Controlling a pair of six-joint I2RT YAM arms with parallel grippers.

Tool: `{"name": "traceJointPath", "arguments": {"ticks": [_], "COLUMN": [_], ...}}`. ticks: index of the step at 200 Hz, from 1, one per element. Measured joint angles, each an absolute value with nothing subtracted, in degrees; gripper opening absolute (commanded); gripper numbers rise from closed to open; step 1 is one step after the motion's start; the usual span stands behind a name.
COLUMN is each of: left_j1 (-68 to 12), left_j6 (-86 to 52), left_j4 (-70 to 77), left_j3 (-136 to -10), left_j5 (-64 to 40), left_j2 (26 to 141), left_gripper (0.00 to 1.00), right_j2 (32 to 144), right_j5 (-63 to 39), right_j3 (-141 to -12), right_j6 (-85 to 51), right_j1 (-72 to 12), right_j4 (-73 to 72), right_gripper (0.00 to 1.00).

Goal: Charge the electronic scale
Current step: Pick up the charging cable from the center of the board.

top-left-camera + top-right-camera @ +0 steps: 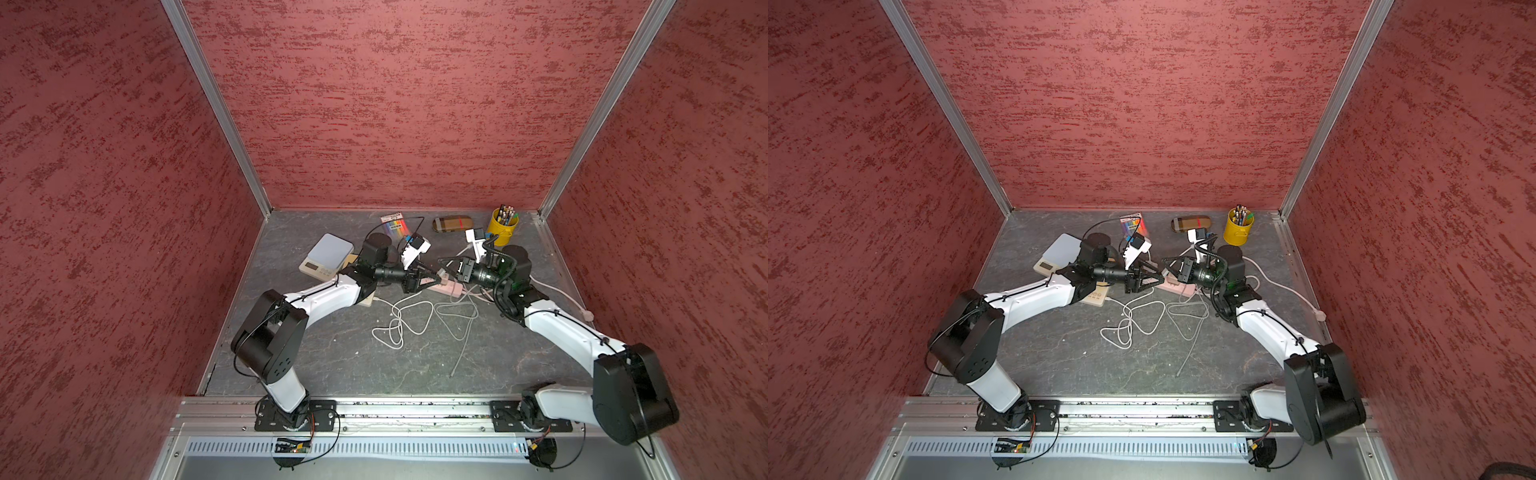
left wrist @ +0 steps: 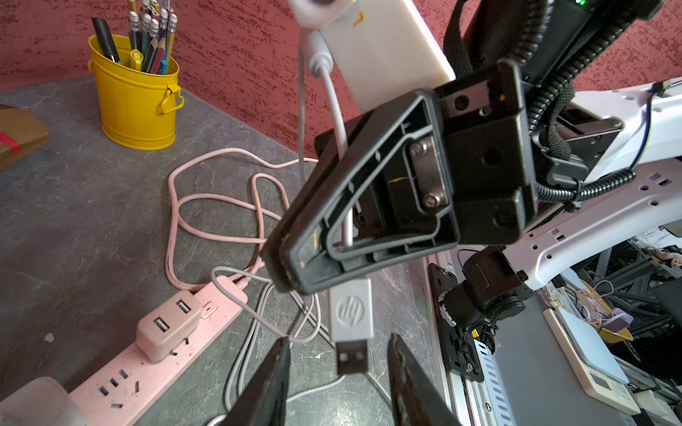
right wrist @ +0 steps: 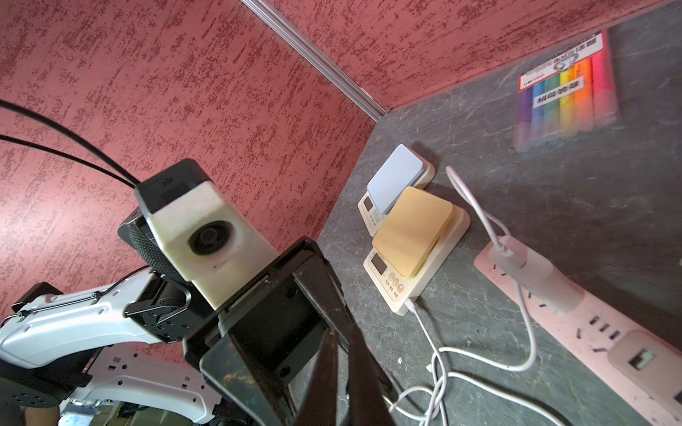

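Observation:
Two electronic scales stand side by side: a blue-topped one (image 1: 330,253) (image 3: 396,177) and a yellow-topped one (image 3: 413,232), largely under my left arm in both top views. A white cable (image 3: 424,328) is plugged into the yellow-topped scale's side. My right gripper (image 3: 341,354) (image 1: 442,266) is shut on a grey USB plug (image 2: 350,313), which hangs with its metal end downward. My left gripper (image 2: 338,343) (image 1: 436,276) is open, one finger on each side of that metal end, apart from it. On the pink power strip (image 2: 147,372) (image 1: 446,287) sits a USB adapter (image 2: 168,324) with two ports.
A yellow bucket of pens (image 1: 503,226) (image 2: 134,99), a striped case (image 1: 453,223) and a marker pack (image 1: 395,224) line the back wall. Loose white cables (image 1: 407,324) lie tangled mid-table. A pink cord (image 2: 206,206) loops behind the strip, where a second charger (image 3: 531,273) is plugged.

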State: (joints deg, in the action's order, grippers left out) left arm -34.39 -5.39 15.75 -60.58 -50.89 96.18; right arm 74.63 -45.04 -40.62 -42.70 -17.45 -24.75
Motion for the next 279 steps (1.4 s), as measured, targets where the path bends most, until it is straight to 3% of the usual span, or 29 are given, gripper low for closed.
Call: {"name": "traceJointPath", "arguments": {"ticks": [30, 55, 81, 100, 151, 263, 279], "left_j1": [-35.05, -35.68, -36.16, -36.49, -36.88, -40.23, -40.27], "left_j6": [-4.91, -3.22, -0.91, 1.43, 10.00, 18.24, 18.87], "left_j4": [15.29, 13.98, 12.03, 9.23, 0.89, -3.38, -3.77], "left_j3": [-61.23, -61.71, -61.73, -61.76, -63.66, -64.16, -64.14], "left_j5": [-50.50, -49.12, -47.44, -45.95, -41.12, -33.54, -32.86], "left_j2": [96.36, 96.33, 96.27, 96.12, 94.48, 93.10, 92.92], "left_gripper": [0.19, 0.15, 0.12, 0.12, 0.12, 0.13, 0.13], "right_j2": [74.63, 74.56, 74.46, 73.67, 72.12, 75.53, 75.68], "right_j5": [-44.84, -44.18, -42.89, -42.13, -41.71, -41.74, -41.82], "right_j3": [-40.29, -40.29, -40.32, -40.73, -47.29, -52.53, -52.77], "right_j6": [-43.40, -44.12, -44.77, -44.47, -41.08, -35.48, -34.89], "right_j1": [-17.74, -17.76, -17.87, -17.91, -17.91, -18.72, -18.83], "right_j4": [-24.97, -24.69, -22.92, -19.62, -2.76, 15.42, 16.99], "right_gripper": [0.00, 0.00, 0.35, 0.41, 0.40, 0.32, 0.22]}}
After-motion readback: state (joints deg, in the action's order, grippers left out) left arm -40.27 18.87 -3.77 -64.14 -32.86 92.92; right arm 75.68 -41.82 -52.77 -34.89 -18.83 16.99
